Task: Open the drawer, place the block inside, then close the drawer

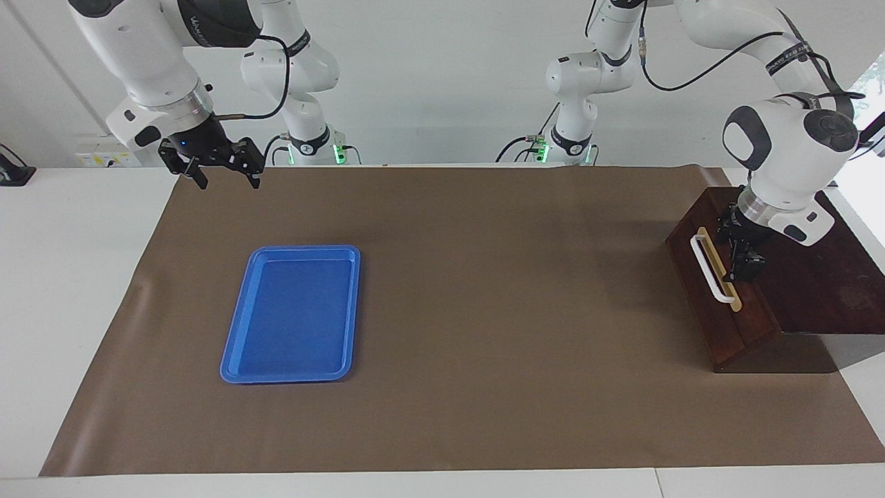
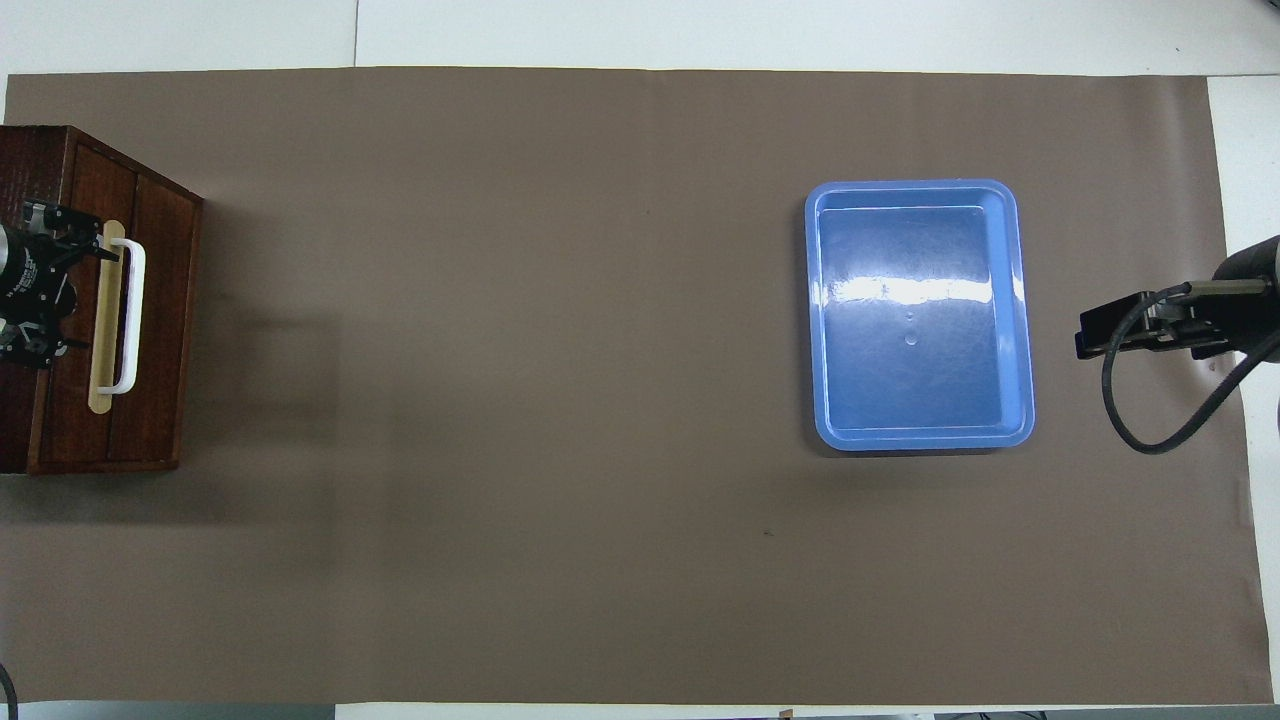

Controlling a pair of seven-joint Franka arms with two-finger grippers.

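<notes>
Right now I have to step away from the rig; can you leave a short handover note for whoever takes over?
Left gripper: down at the drawer front, by the white handle, at the left arm's end of the table; open, not grasping.
Right gripper: open, empty, waiting raised near its own base.
Drawer looks shut. No block in sight in either view; the blue tray holds nothing.
Done: possibly everything, block likely inside, but unconfirmed.
Left: check the drawer's contents, retract the left arm.
</notes>
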